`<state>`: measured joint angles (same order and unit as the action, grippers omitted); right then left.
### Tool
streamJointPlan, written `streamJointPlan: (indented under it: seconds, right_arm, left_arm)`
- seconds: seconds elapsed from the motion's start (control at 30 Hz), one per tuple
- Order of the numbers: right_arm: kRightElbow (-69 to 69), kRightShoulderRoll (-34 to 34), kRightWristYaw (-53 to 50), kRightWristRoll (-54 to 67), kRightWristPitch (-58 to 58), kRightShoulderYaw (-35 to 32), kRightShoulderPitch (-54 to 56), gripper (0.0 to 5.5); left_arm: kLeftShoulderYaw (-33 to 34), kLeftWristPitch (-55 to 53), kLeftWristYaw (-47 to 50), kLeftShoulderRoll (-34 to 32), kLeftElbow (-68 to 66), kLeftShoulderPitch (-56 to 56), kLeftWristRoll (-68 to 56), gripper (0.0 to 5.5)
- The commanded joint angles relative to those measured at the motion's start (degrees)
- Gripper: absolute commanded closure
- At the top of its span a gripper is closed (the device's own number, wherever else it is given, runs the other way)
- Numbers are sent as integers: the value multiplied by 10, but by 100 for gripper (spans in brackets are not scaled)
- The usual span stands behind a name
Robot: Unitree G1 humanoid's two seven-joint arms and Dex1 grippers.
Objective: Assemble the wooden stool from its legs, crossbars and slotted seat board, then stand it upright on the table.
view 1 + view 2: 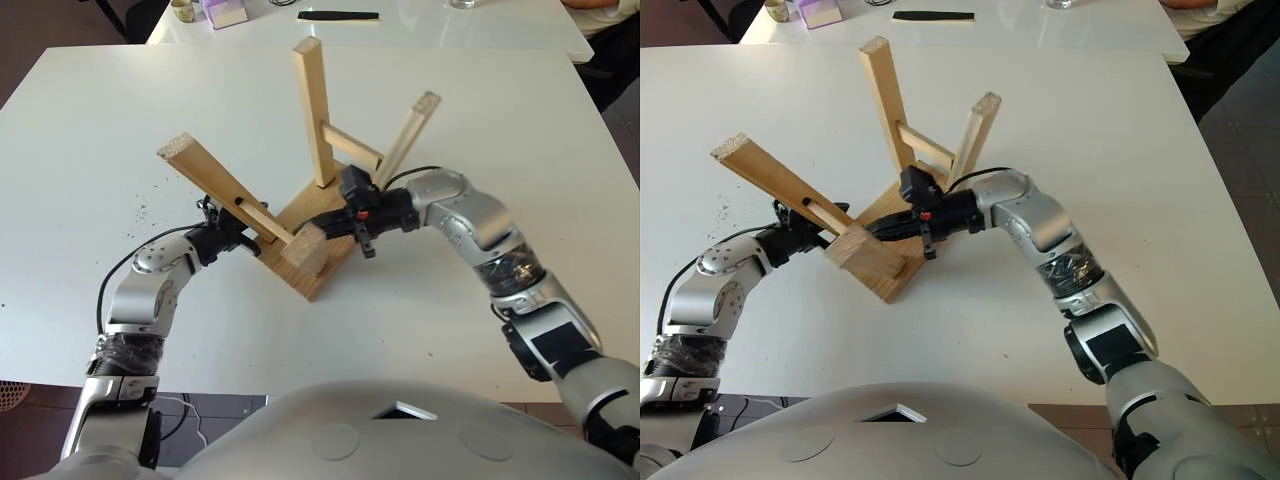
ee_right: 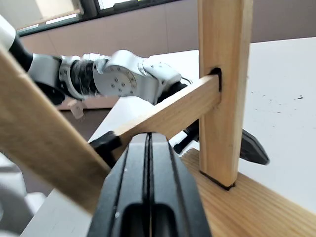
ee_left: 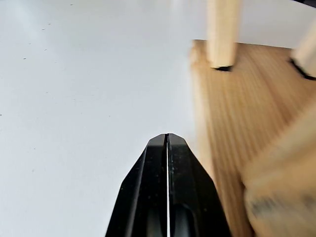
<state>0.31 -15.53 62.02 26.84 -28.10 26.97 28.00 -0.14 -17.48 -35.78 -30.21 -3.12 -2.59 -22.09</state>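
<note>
The stool [image 1: 318,190] is seen upside down on the white surface [image 1: 120,130], its seat board [image 1: 322,275] laid there with legs [image 1: 315,110] raised. Both claws are pressed closed on nothing: the left claw [image 3: 168,140] is held just beside the seat board's edge, the right claw [image 2: 149,136] above the board, near a crossbar [image 2: 173,111].

the seat board [image 3: 232,98] is honey-brown wood with fine straight grain lines along it. the legs [image 1: 313,110] and the crossbar [image 1: 352,148] are paler, creamy yellow wood, dark at the slots where they join. the worktop [image 1: 120,130] is plain white, peppered with small dark specks [image 1: 140,212] towards its left side. the left fingers [image 3: 153,197] and right fingers [image 2: 133,187] are glossy black. a small red mark [image 1: 365,212] shows on the black housing behind the right fingers.
</note>
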Motion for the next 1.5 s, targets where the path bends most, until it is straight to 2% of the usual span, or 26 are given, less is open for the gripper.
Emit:
streamJointPlan:
  seconds: [0.03, 0.1, 0.2, 0.3, 0.43, 0.5, 0.63, 0.8, 0.93, 1.1, 1.2, 1.27, 1.37, 1.43, 1.5]
  right_arm:
    - [-68, 34, -134, -35, -31, -19, -53, 550]
    - [-122, 9, -175, -39, -49, -55, -87, 550]
    - [-223, -94, -155, -43, -66, -87, -154, 550]
    - [-317, -194, -110, -18, -79, -113, -242, 550]
    - [-315, -260, -88, -19, -60, -167, -289, 550]
    - [-302, -255, -93, -15, -56, -180, -269, 550]
    - [-371, -227, -96, 37, -79, -164, -264, 550]
    - [-429, -248, -93, 84, -103, -169, -310, 550]
    - [-439, -260, -113, 82, -100, -197, -314, 550]
    - [-457, -236, -158, 77, -84, -224, -211, 550]
    - [-478, -220, -208, 175, -120, -284, -147, 550]
    - [-459, -236, -243, 326, -139, -358, -95, 550]
    - [-399, -269, -292, 513, -135, -434, -23, 550]
    - [-341, -280, -317, 524, -133, -473, 0, 550]
    - [-261, -304, -307, 455, -127, -501, -12, 550]
  left_arm:
    - [23, 31, 44, 15, -74, -49, 40, 547]
    - [59, 43, 68, -4, -114, -45, 52, 547]
    - [118, 43, 72, -30, -111, 4, 43, 547]
    - [148, 7, 29, -32, -29, 97, -3, 547]
    - [143, -64, -64, -53, 150, 252, -85, 547]
    - [134, -93, -67, -53, 190, 282, -93, 547]
    - [107, -123, -26, -19, 211, 245, -88, 547]
    - [66, -137, 11, 28, 252, 242, -88, 547]
    - [56, -131, 34, 55, 262, 262, -80, 547]
    - [46, -130, 53, 76, 266, 277, -74, 547]
    - [36, -140, 37, 66, 271, 284, -79, 547]
    - [37, -143, 33, 62, 284, 305, -83, 547]
    - [41, -138, 39, 70, 293, 333, -82, 547]
    - [37, -136, 45, 78, 291, 334, -80, 547]
    - [32, -136, 50, 86, 293, 332, -82, 547]
